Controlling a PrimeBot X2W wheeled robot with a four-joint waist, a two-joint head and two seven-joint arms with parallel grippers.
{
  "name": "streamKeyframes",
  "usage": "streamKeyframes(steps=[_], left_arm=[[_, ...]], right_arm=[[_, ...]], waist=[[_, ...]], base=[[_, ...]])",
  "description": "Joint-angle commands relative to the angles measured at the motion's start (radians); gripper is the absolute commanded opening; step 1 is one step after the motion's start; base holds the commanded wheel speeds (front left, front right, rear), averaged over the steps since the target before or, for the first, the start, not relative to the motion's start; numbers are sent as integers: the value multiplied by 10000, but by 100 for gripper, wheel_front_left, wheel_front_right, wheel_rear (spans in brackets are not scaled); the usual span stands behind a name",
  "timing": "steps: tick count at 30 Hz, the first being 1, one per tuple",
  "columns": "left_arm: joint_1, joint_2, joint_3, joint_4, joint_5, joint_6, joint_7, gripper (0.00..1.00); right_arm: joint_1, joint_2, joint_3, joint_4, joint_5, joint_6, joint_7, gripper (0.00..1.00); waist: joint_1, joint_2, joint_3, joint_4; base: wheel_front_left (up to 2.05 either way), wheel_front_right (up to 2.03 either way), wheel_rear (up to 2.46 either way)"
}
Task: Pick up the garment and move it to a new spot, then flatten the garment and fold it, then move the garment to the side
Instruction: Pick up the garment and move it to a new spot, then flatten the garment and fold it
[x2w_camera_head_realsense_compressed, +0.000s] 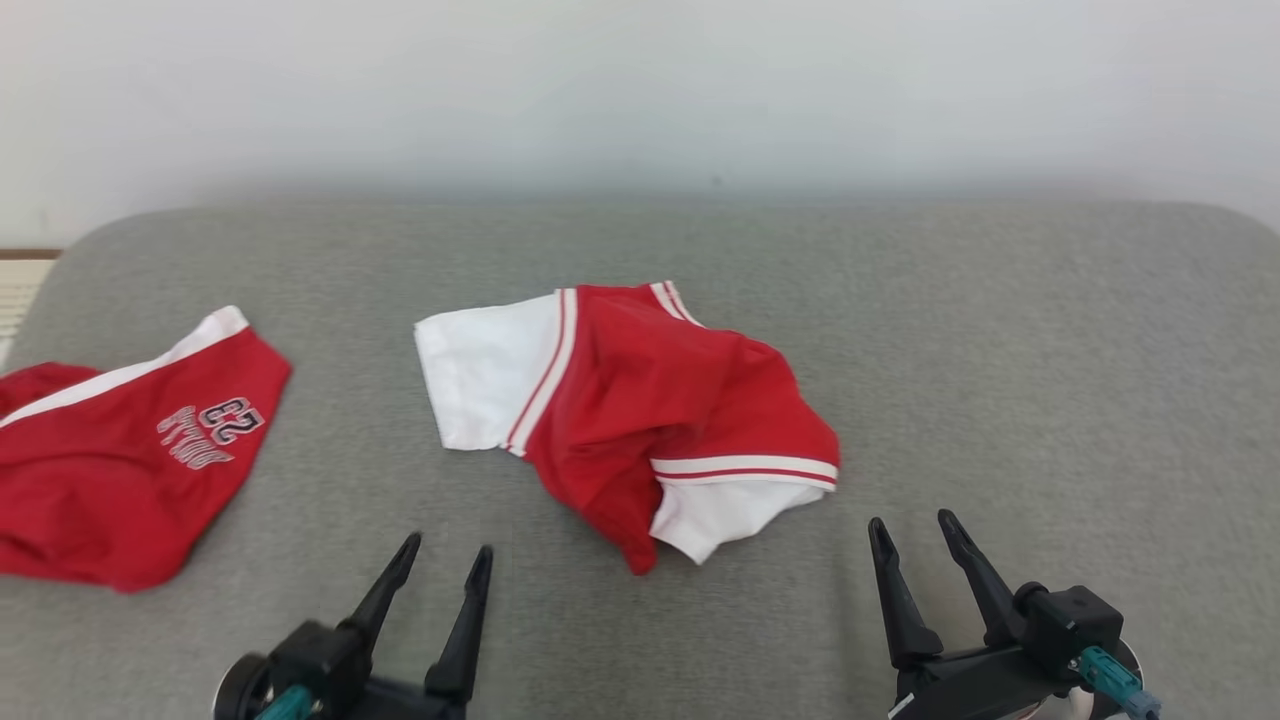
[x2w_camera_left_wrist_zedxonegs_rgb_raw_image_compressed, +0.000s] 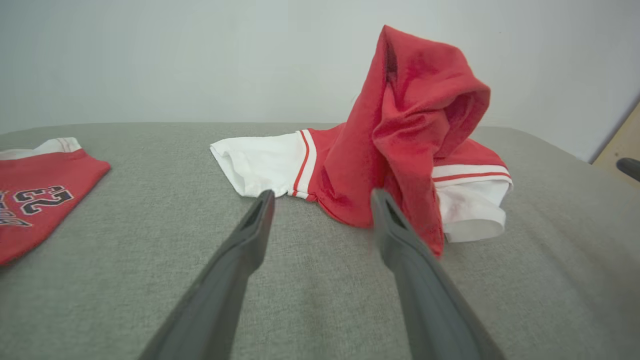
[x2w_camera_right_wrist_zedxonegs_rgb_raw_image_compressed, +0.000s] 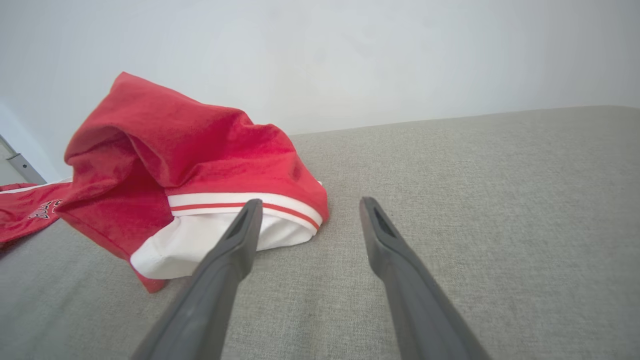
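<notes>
**Free room over the desk (x2w_camera_head_realsense_compressed: 1000, 350).** The main obstacle is the crumpled red-and-white garment (x2w_camera_head_realsense_compressed: 640, 420) at the centre; in the left wrist view its red fold rises in a peak. A second red garment (x2w_camera_head_realsense_compressed: 120, 460) lies well apart at the left edge. A bare strip of grey cloth runs between the two, directly ahead of the left end effector (x2w_camera_head_realsense_compressed: 448, 546), whose fingers stand spread. The right end effector (x2w_camera_head_realsense_compressed: 911, 521), fingers likewise spread, stands near the central garment's right side. The cloth ahead of it and to its right is bare. A pale wall (x2w_camera_head_realsense_compressed: 640, 90) closes the far side.
</notes>
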Motion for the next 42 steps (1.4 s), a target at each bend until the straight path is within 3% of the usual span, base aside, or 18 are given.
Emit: streamKeyframes(steps=[1,13,22,31,39,40,41,42], left_arm=[[359,-12,177,-164,104,-41,-13,100],[1928,-192,1498,-1175,471,32,-14,100],[1937,-248,1400,-1355,299,32,-14,100],[1749,-247,1265,-1104,-64,71,-14,100],[1830,-249,1333,-1094,-206,112,-14,100],[1822,-249,1321,-1102,-232,126,-13,100],[1811,-249,1303,-1120,-270,138,-14,100],[1802,-249,1294,-1143,-296,145,-14,100]], right_arm=[[129,-37,-3,23,58,-10,-9,100],[310,-58,-492,347,-184,-10,-8,100],[-141,-8,-548,1030,-189,-10,-8,100],[-590,-58,687,1551,403,-10,-8,100],[-1001,-18,421,2485,-755,-10,-8,100],[-1048,29,271,2583,-915,-10,-9,82],[-1093,75,83,2685,-1083,-10,-8,33],[-1163,127,-99,2701,-1224,-10,-9,0]], waist=[[1,0,-232,466],[1,0,-297,1519],[1,0,39,2294],[1,0,362,3005],[1,0,456,3248],[1,0,467,3263],[1,0,480,3274],[1,0,489,3276]], base=[[0,0,0],[0,0,0],[0,0,0],[0,0,0],[0,0,0],[0,0,0],[0,0,0],[0,0,0]])
